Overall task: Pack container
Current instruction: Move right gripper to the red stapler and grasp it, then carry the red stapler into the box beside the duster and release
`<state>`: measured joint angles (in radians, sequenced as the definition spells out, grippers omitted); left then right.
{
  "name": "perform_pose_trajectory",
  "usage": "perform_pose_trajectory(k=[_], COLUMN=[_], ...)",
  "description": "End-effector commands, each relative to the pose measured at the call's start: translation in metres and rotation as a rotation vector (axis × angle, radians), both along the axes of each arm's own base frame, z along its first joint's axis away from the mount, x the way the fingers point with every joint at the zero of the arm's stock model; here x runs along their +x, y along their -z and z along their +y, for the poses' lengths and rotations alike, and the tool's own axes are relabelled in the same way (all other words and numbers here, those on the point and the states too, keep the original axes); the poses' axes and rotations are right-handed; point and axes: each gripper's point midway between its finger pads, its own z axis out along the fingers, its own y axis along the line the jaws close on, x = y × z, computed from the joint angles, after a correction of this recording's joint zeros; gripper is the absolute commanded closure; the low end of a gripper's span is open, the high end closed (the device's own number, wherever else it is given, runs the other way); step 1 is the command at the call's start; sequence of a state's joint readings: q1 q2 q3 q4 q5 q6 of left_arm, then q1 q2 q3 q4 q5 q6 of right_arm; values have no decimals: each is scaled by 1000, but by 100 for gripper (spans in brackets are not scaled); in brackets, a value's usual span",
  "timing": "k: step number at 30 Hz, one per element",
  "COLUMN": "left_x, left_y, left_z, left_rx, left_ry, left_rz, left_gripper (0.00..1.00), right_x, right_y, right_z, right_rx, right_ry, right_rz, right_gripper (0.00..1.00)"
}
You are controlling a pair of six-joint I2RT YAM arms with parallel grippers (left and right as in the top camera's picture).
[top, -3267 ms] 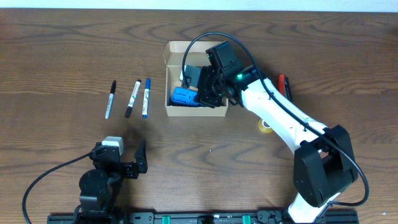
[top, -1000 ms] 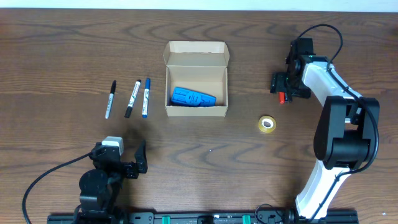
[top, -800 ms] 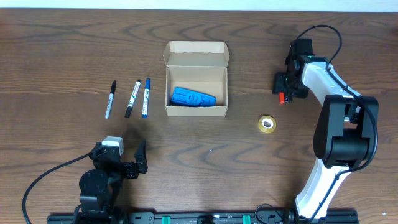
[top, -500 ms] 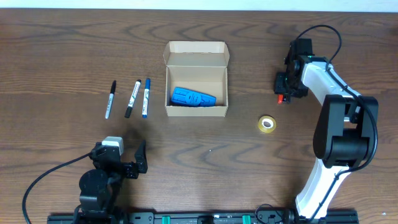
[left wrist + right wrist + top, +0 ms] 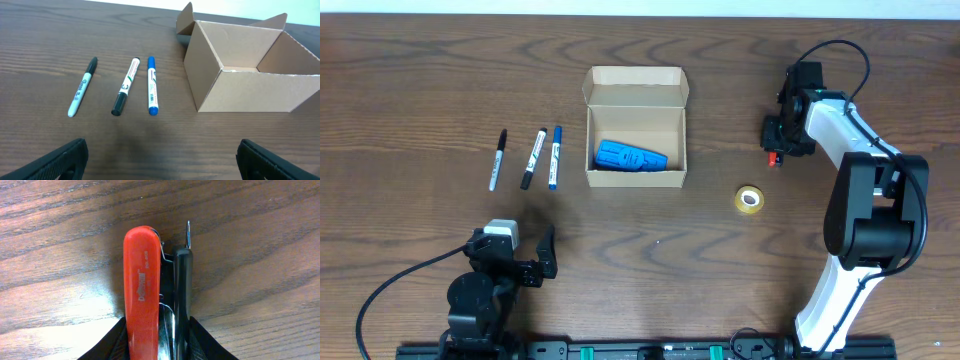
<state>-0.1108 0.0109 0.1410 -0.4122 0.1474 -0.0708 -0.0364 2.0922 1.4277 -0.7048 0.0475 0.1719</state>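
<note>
One container lies long-axis left-right, flap rearward; right hand clamps stapler, left hand gapes.

Red stapler lower end hidden between right gripper fingers; container right corner cut off by frame edge.

3 markers lie side by side (1 blue); tape roll near red stapler.
</note>
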Motion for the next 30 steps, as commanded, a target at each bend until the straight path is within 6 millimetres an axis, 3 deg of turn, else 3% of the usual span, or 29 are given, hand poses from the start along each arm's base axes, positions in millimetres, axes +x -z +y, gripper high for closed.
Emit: perform_pose_trajectory(k=[1,8,12,16,23,30], left_x=[0,0,0,0,0,0], left_y=[8,8,8,8,8,8], left_z=[1,1,1,1,1,1], left_rx=[4,4,4,4,4,4], left_ry=[-4,-4,-4,-4,-4,-4], left_rz=[14,14,14,14,14,14], left_gripper=[5,5,5,5,5,5], right_x=[-4,8,24,41,59,51], right_y=[12,-18,-55,-102,-174,-250], right_z=[2,9,24,50,135,238], right_rx=[15,40,59,51,44,112], right_ry=[-6,-19,-52,-149,-442,-814], right_rz=[31,-39,-127,-244,-384,-574], right_gripper=[87,89,99,99,99,99])
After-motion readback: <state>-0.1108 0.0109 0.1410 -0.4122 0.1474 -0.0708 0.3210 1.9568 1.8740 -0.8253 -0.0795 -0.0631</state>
